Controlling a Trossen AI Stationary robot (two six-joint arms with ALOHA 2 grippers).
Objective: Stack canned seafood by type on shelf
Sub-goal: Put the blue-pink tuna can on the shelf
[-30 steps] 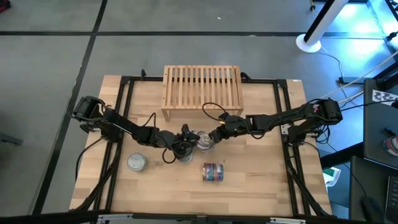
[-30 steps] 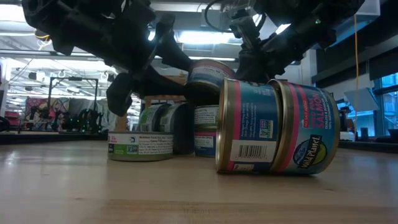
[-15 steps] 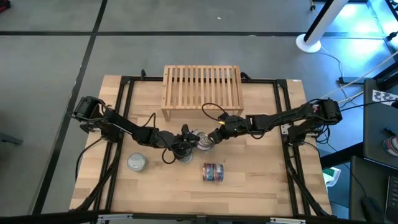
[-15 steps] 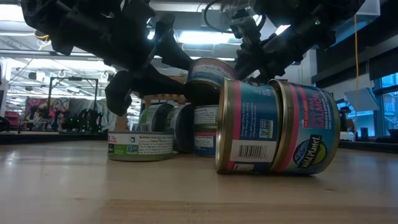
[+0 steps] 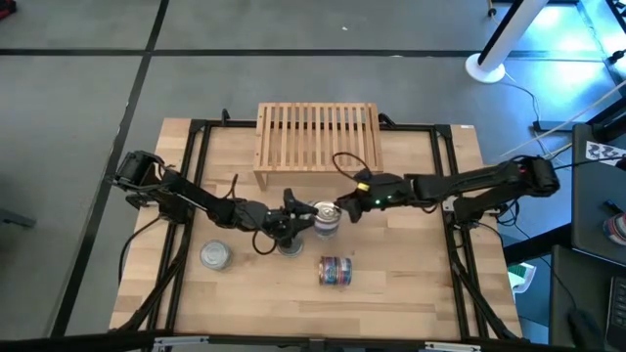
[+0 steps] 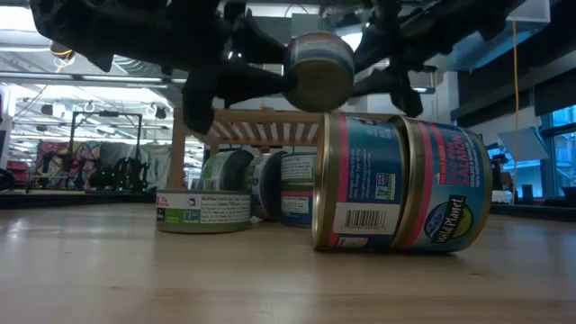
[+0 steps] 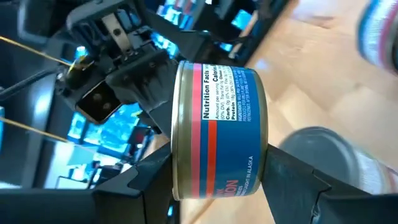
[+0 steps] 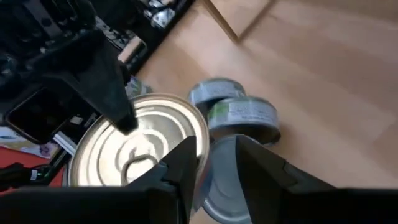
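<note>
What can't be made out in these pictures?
- Low view: the shelf is mostly hidden by the arms and by the salmon tins lying in front.
- High view: one of the table tins is partly covered by the left gripper.
- Left wrist view: the held tin has its label partly hidden by the fingers.

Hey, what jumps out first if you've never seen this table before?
The left hand holds a blue and red tin in the air at the table's middle, with the right hand right beside it. Two more blue and red tins lie on their sides up front, before the wooden shelf.
</note>
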